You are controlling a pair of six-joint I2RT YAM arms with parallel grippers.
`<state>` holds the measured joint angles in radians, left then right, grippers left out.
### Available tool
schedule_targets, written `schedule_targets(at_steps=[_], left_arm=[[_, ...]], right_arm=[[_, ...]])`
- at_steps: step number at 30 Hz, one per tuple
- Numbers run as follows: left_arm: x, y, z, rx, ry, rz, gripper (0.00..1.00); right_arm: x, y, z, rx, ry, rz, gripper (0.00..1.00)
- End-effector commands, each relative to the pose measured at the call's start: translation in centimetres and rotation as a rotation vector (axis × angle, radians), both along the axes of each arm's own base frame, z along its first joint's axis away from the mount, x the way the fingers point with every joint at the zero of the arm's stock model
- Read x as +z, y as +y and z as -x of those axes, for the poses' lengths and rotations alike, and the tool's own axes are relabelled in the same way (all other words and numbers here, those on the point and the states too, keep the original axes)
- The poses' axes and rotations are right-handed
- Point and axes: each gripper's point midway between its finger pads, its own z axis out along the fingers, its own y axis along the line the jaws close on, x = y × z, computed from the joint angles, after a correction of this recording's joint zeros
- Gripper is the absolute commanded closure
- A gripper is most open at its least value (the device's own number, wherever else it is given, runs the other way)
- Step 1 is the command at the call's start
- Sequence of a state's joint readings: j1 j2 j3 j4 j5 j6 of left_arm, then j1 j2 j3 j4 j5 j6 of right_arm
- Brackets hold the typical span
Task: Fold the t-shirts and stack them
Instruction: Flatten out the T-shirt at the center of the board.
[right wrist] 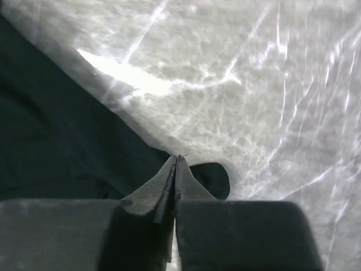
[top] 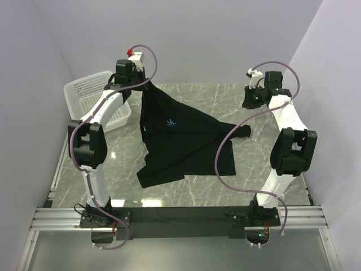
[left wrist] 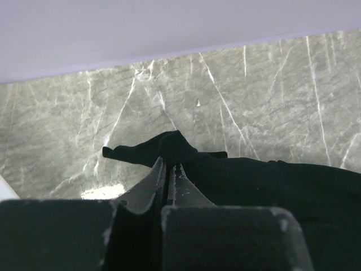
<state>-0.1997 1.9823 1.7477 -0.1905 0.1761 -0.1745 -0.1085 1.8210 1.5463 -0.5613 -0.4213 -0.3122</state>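
One black t-shirt (top: 180, 141) with a small light-blue print (top: 171, 122) hangs stretched from the back left down onto the marble table (top: 264, 144). My left gripper (top: 148, 84) is raised at the back and is shut on the shirt's upper corner. In the left wrist view a bunch of cloth (left wrist: 175, 148) sticks out past its closed tips (left wrist: 169, 165). My right gripper (top: 244, 129) is raised above the shirt's right tip. In the right wrist view its tips (right wrist: 177, 158) are pressed together at the cloth's edge (right wrist: 67, 141), and a small lobe of fabric (right wrist: 217, 178) shows beside them.
A white mesh basket (top: 93, 93) stands at the back left, beside the left arm. Pale walls close in the table on the left, back and right. Purple cables loop off both arms, and the right one hangs over the shirt's right side (top: 220, 155).
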Motion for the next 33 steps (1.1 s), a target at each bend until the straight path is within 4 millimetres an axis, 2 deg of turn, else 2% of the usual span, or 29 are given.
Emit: schedule_targets(at_steps=[1, 2, 5, 10, 13, 20, 25, 26, 27, 30, 33], left_arm=[[5.0, 0.8, 0.1, 0.034, -0.122, 0.019, 1.00], [4.9, 0.9, 0.0, 0.036, -0.119, 0.019, 1.00], [4.5, 1.0, -0.1, 0.039, -0.105, 0.017, 1.00], [4.0, 1.1, 0.0, 0.039, -0.097, 0.016, 1.00], [3.6, 1.0, 0.0, 0.032, -0.087, 0.016, 1.00], [3.2, 0.8, 0.0, 0.020, -0.076, 0.022, 0.99], [2.8, 0.7, 0.2, 0.017, -0.066, 0.030, 1.00], [2.8, 0.6, 0.2, 0.016, -0.065, 0.033, 1.00], [2.9, 0.6, 0.3, 0.014, -0.066, 0.034, 1.00], [2.8, 0.6, 0.3, 0.014, -0.068, 0.031, 1.00], [2.7, 0.6, 0.3, 0.011, -0.063, 0.030, 1.00]], right_arm=[[2.6, 1.9, -0.2, 0.107, -0.029, -0.032, 0.93], [1.8, 1.9, 0.3, 0.166, -0.011, 0.001, 0.79], [-1.4, 1.9, 2.7, 0.238, 0.087, 0.042, 0.59], [-4.7, 1.2, 5.6, 0.237, 0.140, 0.135, 0.51], [-6.4, 0.4, 6.2, 0.224, 0.163, 0.188, 0.50], [-7.8, 0.6, 6.0, 0.271, 0.158, 0.265, 0.49], [-8.6, 0.1, 4.2, 0.228, 0.155, 0.333, 0.50], [-8.7, 0.9, 4.0, 0.240, 0.151, 0.343, 0.50], [-9.0, 0.9, 3.7, 0.234, 0.155, 0.351, 0.51], [-8.8, 0.5, 2.6, 0.207, 0.135, 0.376, 0.55], [-8.5, 0.2, 1.7, 0.182, 0.122, 0.385, 0.67]])
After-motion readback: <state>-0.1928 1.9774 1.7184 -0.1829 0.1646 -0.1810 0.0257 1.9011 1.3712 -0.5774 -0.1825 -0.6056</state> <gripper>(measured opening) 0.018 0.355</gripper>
